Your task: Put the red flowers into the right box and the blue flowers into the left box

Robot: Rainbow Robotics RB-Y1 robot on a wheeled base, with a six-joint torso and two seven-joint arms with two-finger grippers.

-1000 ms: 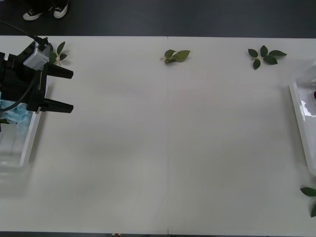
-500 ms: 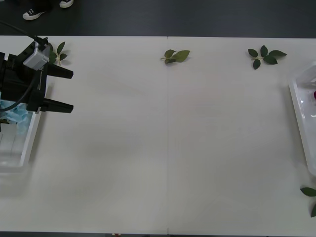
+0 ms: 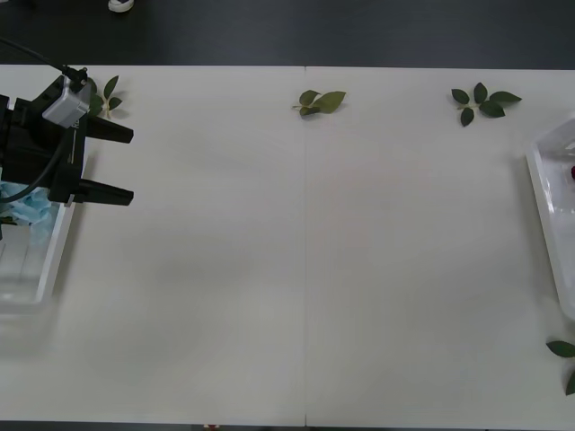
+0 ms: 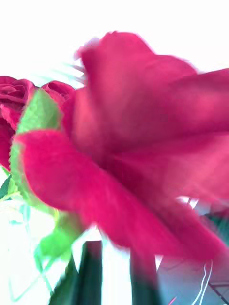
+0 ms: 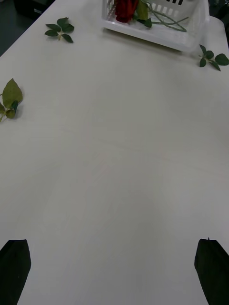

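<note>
Green leaf sprigs [image 3: 322, 101] dot the bare tabletop [image 3: 305, 260]; left gripper [image 3: 110, 163], jaws apart, hovers over the left box [image 3: 49, 260].

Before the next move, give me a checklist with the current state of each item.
1. Left end effector open, holding nothing: ok.
2. Blue flowers lying in the left box: ok.
3. Red flowers lying in the right box: ok.
4. No flowers on the table, just leaf sprigs: ok.
5. Right end effector's state, a rose head pressed up against its camera: cannot tell.
</note>
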